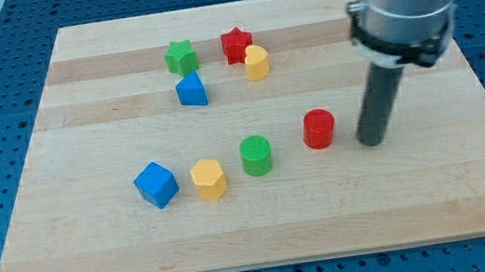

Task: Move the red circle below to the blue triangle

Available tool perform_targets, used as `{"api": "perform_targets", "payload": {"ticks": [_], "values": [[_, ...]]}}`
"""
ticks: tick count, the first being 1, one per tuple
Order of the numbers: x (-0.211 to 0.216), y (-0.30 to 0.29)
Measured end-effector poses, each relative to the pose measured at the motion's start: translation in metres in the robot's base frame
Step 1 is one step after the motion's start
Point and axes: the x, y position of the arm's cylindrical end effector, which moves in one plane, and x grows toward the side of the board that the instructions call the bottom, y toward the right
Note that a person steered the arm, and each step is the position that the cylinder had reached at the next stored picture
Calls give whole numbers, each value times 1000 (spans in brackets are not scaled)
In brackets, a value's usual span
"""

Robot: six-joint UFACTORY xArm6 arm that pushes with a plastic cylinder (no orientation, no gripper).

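The red circle (319, 129) is a short red cylinder right of the board's middle. The blue triangle (190, 90) lies up and to the view's left of it, in the upper middle. My tip (372, 141) rests on the board just to the view's right of the red circle, a small gap apart from it. The dark rod rises from the tip to the arm's grey body at the view's top right.
A green star (180, 57), a red star (236, 44) and a yellow block (256, 62) sit near the blue triangle. A green circle (255, 155), a yellow hexagon (209, 179) and a blue cube (156, 185) form a row at lower left of the wooden board (438, 195).
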Motion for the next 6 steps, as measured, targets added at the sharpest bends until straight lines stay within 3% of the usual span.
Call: {"api": "perform_targets", "payload": {"ticks": [2, 4, 6], "values": [[-43, -46], [-26, -119], [-15, -146]]}}
